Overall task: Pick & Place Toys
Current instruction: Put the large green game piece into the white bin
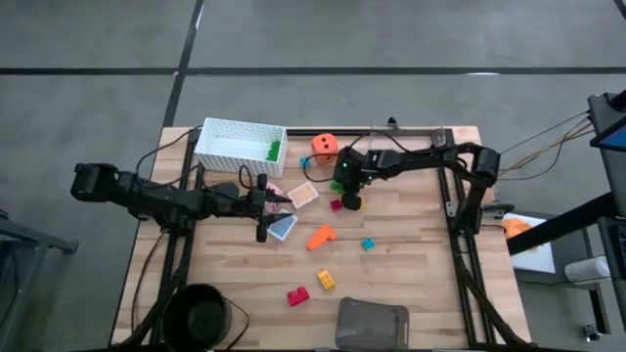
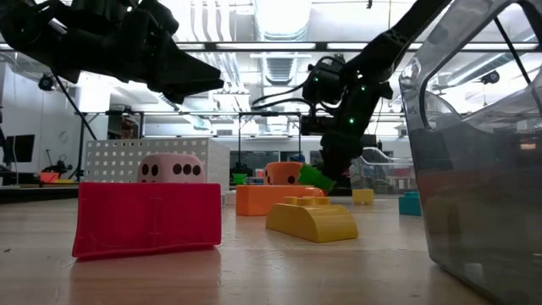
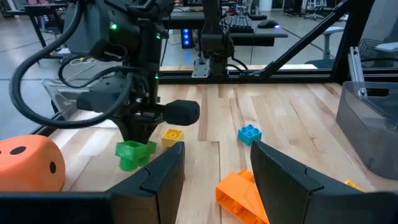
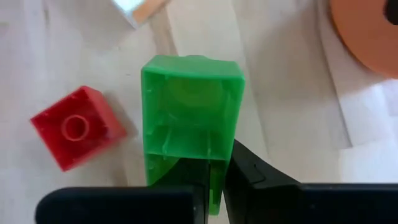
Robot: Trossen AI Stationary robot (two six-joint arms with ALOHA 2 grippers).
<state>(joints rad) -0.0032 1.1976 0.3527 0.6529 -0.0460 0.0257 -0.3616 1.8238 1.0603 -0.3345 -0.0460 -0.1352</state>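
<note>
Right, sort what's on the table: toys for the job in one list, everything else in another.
Job toys:
green brick, held in the shut right gripper
red bricks
yellow brick
orange brick
teal brick
orange die
blue card
peach card

Lying about:
white basket, with green bricks inside
grey tray

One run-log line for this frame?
right claw: shut on green brick | left claw: open, empty, waiting by blue card
</note>
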